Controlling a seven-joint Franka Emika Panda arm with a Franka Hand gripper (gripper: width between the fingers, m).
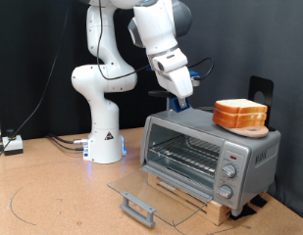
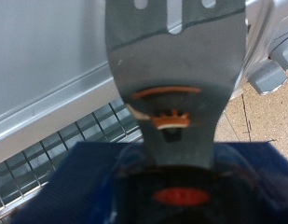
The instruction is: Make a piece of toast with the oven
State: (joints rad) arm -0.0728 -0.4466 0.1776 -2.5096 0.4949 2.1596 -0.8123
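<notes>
The gripper (image 1: 180,99) hangs just above the oven's (image 1: 210,154) top, toward the exterior view's left end of it, well apart from the piece of toast (image 1: 240,114). In the wrist view a grey slotted spatula (image 2: 176,75) juts from between the fingers; the clamped hand grasps its black handle, and the blue fingers themselves show on both sides of it. The toast, orange-brown crust over a pale face, sits on the oven's top near its right end. The oven's glass door (image 1: 141,201) lies folded open, wire rack (image 1: 185,155) showing.

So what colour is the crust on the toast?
Orange-brown, on the piece of toast atop the oven; exterior view.
</notes>
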